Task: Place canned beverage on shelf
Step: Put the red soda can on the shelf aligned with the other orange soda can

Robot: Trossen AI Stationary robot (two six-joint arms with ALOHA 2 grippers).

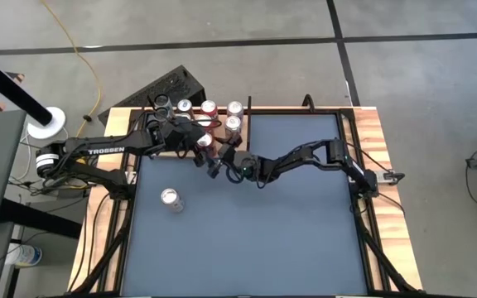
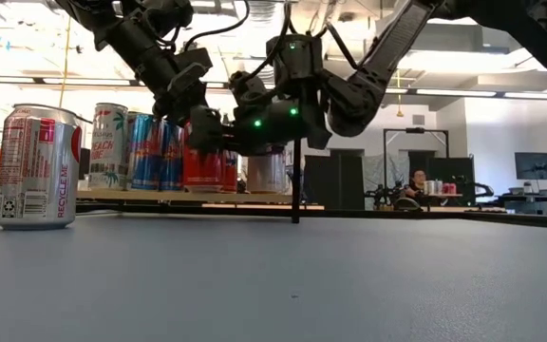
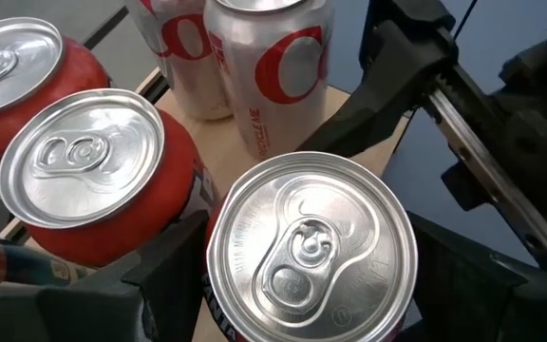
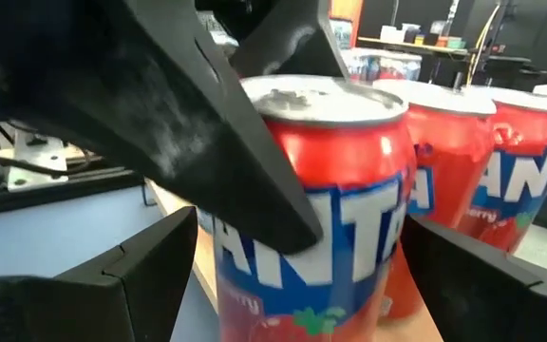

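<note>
The shelf (image 1: pixel 190 131), a light wooden board on thin black posts, stands at the table's far left and carries several cans. A red Fanta can (image 3: pixel 311 252) stands upright at the board's near edge, and my left gripper (image 3: pixel 311 280) is shut on it. In the low view its base (image 2: pixel 202 185) looks level with the other cans' bases on the board. My right gripper (image 4: pixel 302 285) comes in level from the table's right. It is open, with one finger on each side of the same can (image 4: pixel 321 218). My left gripper pinches the Fanta can between its two fingers, on opposite sides of its wall (image 3: pixel 215 304) just under the top rim. The fingers (image 3: pixel 164 285) slant down from the table's left. The can is upright, top up.
Other red and white cans (image 1: pixel 209 108) (image 1: pixel 234 108) crowd the shelf just behind the held one. A lone silver-and-red can (image 1: pixel 171 199) stands on the blue tabletop near the left side. A black shelf post (image 2: pixel 295 195) rises at the board's corner. Open tabletop (image 1: pixel 288 232) lies to the right.
</note>
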